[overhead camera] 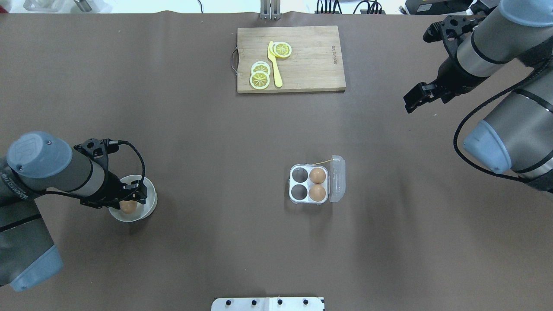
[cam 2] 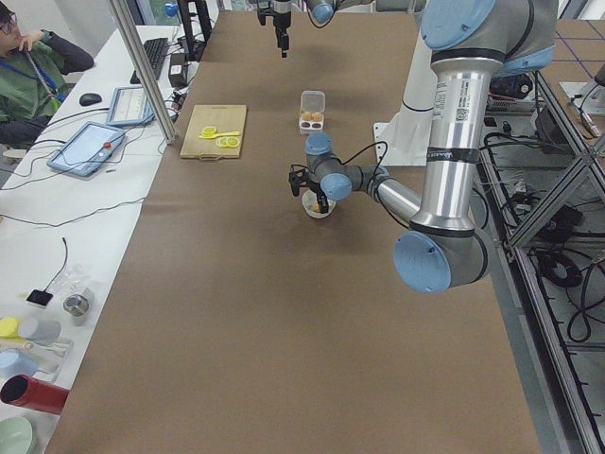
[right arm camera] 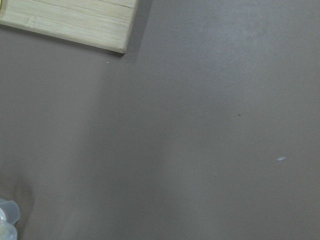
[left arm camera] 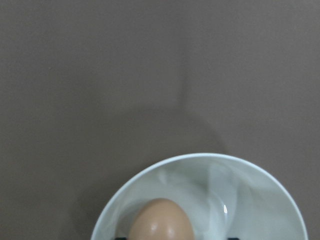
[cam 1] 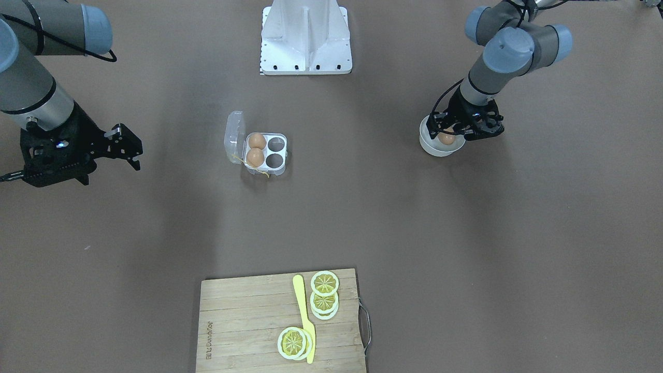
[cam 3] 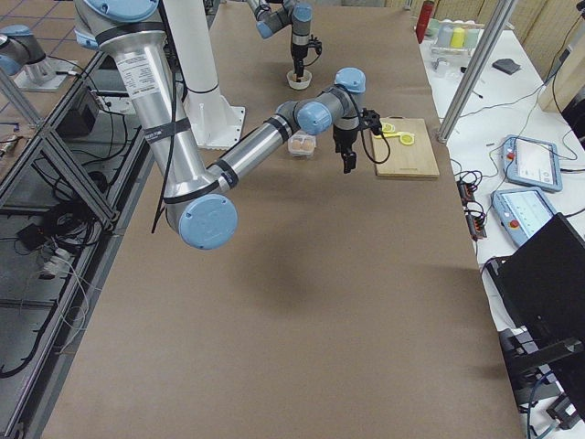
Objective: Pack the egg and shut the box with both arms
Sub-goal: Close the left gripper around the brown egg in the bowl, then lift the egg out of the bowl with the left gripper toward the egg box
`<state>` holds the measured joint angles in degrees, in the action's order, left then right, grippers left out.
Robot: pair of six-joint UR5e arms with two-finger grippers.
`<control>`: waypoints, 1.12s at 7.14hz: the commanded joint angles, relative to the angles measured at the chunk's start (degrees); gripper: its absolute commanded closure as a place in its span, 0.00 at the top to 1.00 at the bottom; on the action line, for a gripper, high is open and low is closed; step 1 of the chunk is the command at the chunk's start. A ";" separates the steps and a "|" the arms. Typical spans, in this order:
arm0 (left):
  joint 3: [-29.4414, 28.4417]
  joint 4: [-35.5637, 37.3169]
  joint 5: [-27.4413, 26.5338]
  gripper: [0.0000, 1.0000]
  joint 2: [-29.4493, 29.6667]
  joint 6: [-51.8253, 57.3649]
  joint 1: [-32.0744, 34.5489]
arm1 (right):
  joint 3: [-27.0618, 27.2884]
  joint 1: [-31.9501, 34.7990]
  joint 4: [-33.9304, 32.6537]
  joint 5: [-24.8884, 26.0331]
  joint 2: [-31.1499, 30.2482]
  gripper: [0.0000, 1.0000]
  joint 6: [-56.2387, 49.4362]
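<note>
The egg (cam 1: 446,139) lies in a round white bowl (cam 1: 430,147); it also shows in the overhead view (overhead camera: 128,207) and in the left wrist view (left arm camera: 161,220). My left gripper (cam 1: 448,134) is down in the bowl, open, with a finger on each side of the egg. The clear box (cam 1: 274,155) stands mid-table with its lid (cam 1: 234,137) open. It holds two brown eggs (cam 1: 256,140) and has two empty cells. My right gripper (cam 1: 111,163) is open and empty, held above the table far from the box (overhead camera: 298,185).
A wooden cutting board (cam 1: 248,321) with lemon slices (cam 1: 325,283) and a yellow knife (cam 1: 303,311) lies at the operators' side. The white robot base (cam 1: 305,36) stands behind the box. The right wrist view shows the board's corner (right arm camera: 65,25) and brown table.
</note>
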<state>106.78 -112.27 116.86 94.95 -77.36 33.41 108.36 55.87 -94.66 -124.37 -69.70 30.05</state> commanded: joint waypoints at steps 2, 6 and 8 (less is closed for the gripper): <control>0.01 0.03 -0.06 0.45 0.15 2.12 0.43 | 0.01 -0.06 0.00 0.00 0.00 1.00 0.01; 3.51 -0.14 -0.50 0.00 0.23 3.52 3.76 | 0.01 -0.06 0.00 -0.08 0.09 1.00 -0.08; 7.20 -0.32 -1.72 0.00 2.16 17.10 6.31 | 0.10 -0.06 0.00 -0.08 0.18 1.00 0.01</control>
<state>111.78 -112.52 115.93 95.95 -67.16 38.32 108.42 55.81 -94.66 -124.44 -69.58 30.00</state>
